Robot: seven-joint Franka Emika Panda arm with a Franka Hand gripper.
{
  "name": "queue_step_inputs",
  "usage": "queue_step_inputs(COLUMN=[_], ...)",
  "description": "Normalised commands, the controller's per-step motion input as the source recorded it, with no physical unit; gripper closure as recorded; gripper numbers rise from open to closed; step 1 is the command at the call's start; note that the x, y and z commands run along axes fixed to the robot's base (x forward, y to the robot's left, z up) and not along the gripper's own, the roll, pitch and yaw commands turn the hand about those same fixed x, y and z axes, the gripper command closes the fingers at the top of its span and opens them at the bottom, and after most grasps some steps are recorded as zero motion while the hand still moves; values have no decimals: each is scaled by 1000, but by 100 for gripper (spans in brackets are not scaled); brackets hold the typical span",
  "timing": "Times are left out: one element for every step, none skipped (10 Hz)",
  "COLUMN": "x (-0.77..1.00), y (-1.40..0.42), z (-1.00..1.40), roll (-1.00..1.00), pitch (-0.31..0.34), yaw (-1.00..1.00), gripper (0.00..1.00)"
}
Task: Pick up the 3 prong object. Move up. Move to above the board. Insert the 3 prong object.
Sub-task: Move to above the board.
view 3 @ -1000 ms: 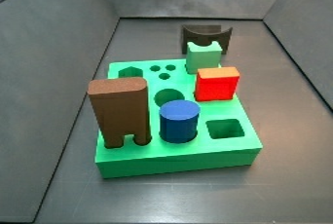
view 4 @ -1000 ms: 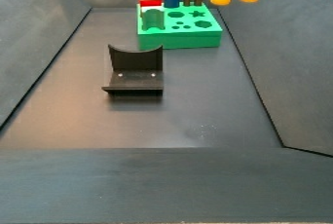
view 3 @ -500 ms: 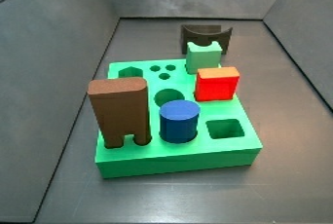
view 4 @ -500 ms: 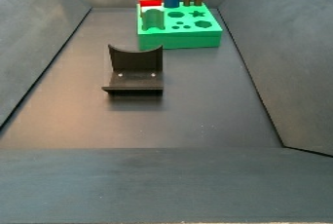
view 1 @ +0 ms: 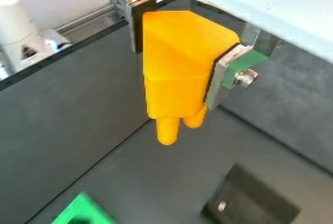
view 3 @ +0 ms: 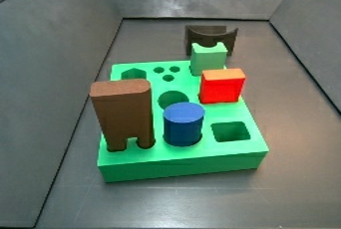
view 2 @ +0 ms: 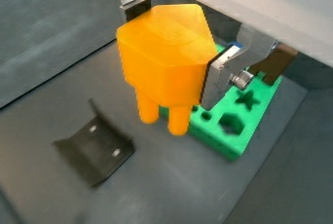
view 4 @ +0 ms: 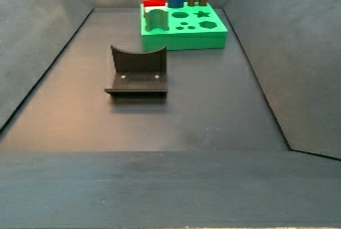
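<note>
My gripper (view 1: pixel 180 55) is shut on the 3 prong object (view 1: pixel 172 72), an orange-yellow block with short peg legs hanging down. A silver finger (view 1: pixel 224 72) presses one side and a dark pad the other. In a wrist view the object (view 2: pixel 156 72) hangs high above the floor, with the green board (view 2: pixel 229 140) below and beside it. The board (view 3: pixel 180 158) shows whole in a side view, its three small round holes (view 3: pixel 166 72) open. It also shows in a side view (view 4: pixel 186 36) at the far end. The gripper and the object are out of both side views.
On the board stand a tall brown two-legged block (view 3: pixel 123 114), a blue cylinder (view 3: pixel 184 125), a red cube (view 3: pixel 222 84) and a pale green notched piece (view 3: pixel 206 57). The dark fixture (view 4: pixel 136 71) stands on the floor mid-bin and shows below the gripper (view 2: pixel 97 150). Grey walls slope up all round.
The orange-yellow object at the top edge of a side view has gone out of view. Nothing on the board has moved.
</note>
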Motion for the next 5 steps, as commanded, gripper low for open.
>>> queue_step_inputs(x=[40, 44, 48, 62, 75], y=[-1000, -1000, -1000, -1000, -1000], z=[41, 44, 44, 44, 44], roll=[-10, -6, -6, 0, 2], pitch=[9, 14, 24, 36, 48], yaw=[9, 10, 8, 9, 7], gripper=[100, 100, 100, 100, 100])
